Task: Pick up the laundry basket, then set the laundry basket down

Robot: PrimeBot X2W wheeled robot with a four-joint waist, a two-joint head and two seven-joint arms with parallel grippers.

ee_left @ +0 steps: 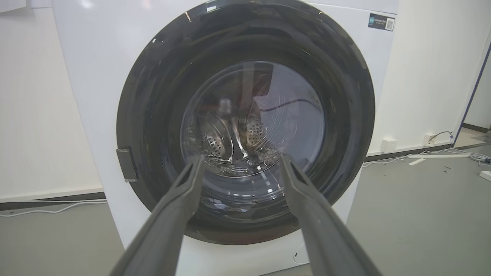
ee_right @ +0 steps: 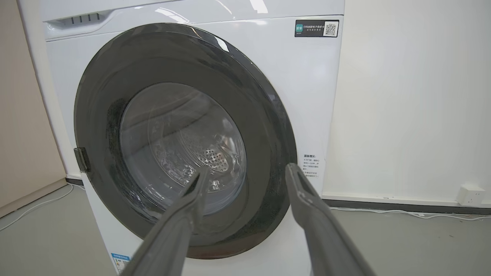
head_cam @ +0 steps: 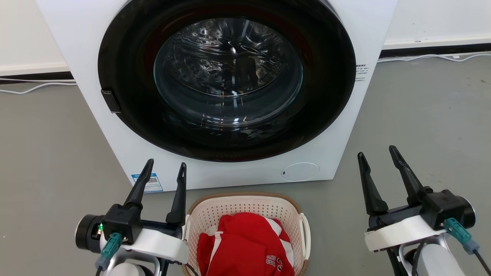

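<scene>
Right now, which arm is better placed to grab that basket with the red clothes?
Left. The left pincer, open, sits right beside a handle of the laundry basket; the right pincer, also open, stands clearly farther from its side. Lifting likely needs both, though.

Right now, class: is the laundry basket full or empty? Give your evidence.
Partly full. The laundry basket holds a crumpled red garment with white trim; its perforated far wall shows bare above it.
</scene>
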